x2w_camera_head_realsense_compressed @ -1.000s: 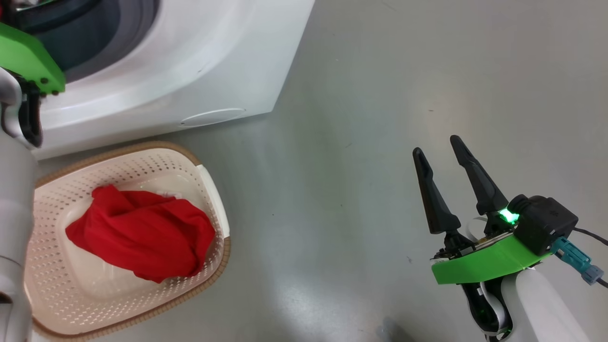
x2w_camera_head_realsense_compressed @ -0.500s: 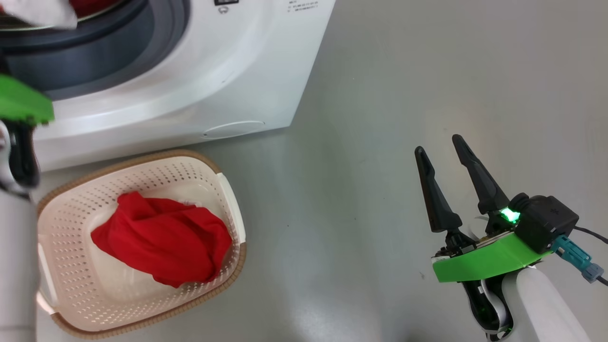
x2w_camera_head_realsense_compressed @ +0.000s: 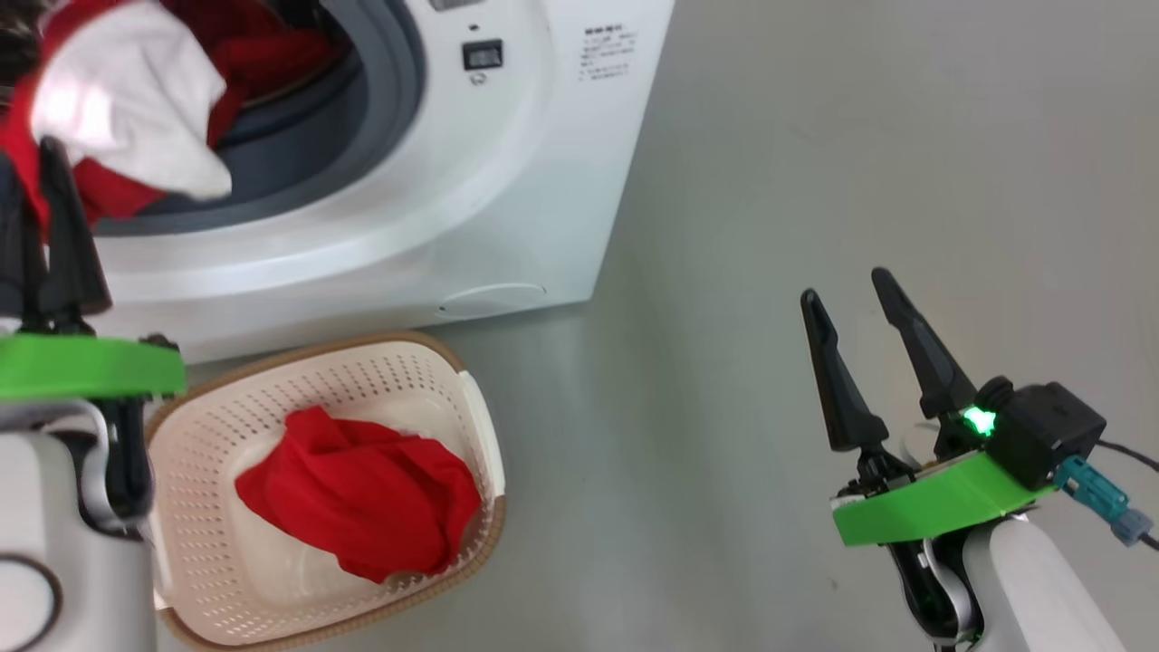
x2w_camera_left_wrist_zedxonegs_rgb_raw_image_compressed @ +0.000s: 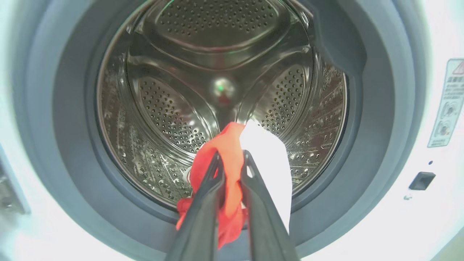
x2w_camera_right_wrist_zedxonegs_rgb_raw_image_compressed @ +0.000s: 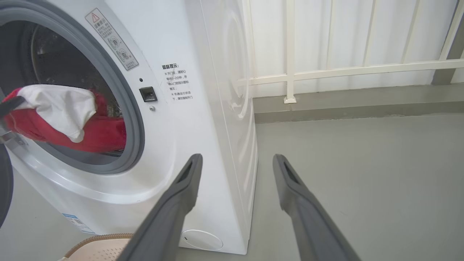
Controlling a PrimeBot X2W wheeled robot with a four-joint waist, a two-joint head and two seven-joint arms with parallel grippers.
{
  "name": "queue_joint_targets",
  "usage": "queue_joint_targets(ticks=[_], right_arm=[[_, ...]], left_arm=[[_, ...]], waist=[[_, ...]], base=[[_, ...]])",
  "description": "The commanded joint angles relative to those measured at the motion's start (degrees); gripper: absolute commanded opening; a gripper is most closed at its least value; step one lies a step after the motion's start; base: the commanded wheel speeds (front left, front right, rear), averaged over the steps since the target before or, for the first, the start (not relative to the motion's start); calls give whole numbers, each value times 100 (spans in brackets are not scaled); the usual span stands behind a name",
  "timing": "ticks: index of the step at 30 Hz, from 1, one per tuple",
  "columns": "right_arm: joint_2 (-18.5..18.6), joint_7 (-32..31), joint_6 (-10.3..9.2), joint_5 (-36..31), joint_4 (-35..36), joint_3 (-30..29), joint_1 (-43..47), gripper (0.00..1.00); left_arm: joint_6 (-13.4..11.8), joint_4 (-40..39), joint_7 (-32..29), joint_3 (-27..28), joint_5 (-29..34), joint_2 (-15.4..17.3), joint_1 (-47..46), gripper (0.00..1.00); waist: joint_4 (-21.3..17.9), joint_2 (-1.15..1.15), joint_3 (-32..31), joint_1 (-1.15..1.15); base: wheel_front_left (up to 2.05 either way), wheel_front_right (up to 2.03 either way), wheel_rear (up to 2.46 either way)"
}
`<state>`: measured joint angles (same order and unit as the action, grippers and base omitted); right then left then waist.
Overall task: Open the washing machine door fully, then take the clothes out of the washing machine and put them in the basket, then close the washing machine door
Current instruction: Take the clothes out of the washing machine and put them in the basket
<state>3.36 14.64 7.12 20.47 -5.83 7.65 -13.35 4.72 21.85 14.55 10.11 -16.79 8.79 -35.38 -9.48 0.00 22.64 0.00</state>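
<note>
In the head view the whole picture has shifted over the last second. That is the camera moving, so the basket (x2w_camera_head_realsense_compressed: pixel 299 349) has not moved. It sits on the floor just before the washing machine (x2w_camera_head_realsense_compressed: pixel 507 181), with one red garment (x2w_camera_head_realsense_compressed: pixel 362 489) in it. Against that scene the left claw (x2w_camera_head_realsense_compressed: pixel 32 181) has drawn back from the drum's mouth, bringing a red-and-white garment (x2w_camera_head_realsense_compressed: pixel 127 109) with it. The right claw (x2w_camera_head_realsense_compressed: pixel 844 283) hangs over bare floor, well apart from both, with its fingers spread.

In the left wrist view the left claw (x2w_camera_left_wrist_zedxonegs_rgb_raw_image_compressed: pixel 232 157) is clamped on the red-and-white garment (x2w_camera_left_wrist_zedxonegs_rgb_raw_image_compressed: pixel 268 159), which trails over the grey ring's lower lip. The steel drum (x2w_camera_left_wrist_zedxonegs_rgb_raw_image_compressed: pixel 217 54) behind looks bare.

In the right wrist view the red-and-white garment (x2w_camera_right_wrist_zedxonegs_rgb_raw_image_compressed: pixel 58 105) is still partly inside the mouth.

This looks like the last piece coming out. It has yet to reach the basket, and the door has yet to be closed.
</note>
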Motion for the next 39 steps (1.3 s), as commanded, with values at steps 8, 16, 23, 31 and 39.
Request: queue_joint_targets(ticks=[8,16,23,31,39], right_arm=[[60,36,36,-80,58,48,289,100],[52,36,36,-73,28,20,439,100],[38,36,36,-71,28,41,496,100],[76,36,36,-78,47,45,509,100],[144,36,36,-80,102,143,417,100]], left_arm=[[195,-956,44,230,161,-105,635,0],[246,-1809,44,-14,153,-115,1076,0],[233,-2638,-250,-293,122,-215,1506,0],[41,-2244,-450,-745,-79,-489,2193,0],[75,-214,-231,-1120,-591,-571,1908,0]], waist=[[449,0,-729,0],[547,0,-1082,0],[550,0,-1199,0],[573,0,-1112,0],[664,0,-870,0]], base=[[0,0,0],[0,0,0],[0,0,0],[0,0,0],[0,0,0]])
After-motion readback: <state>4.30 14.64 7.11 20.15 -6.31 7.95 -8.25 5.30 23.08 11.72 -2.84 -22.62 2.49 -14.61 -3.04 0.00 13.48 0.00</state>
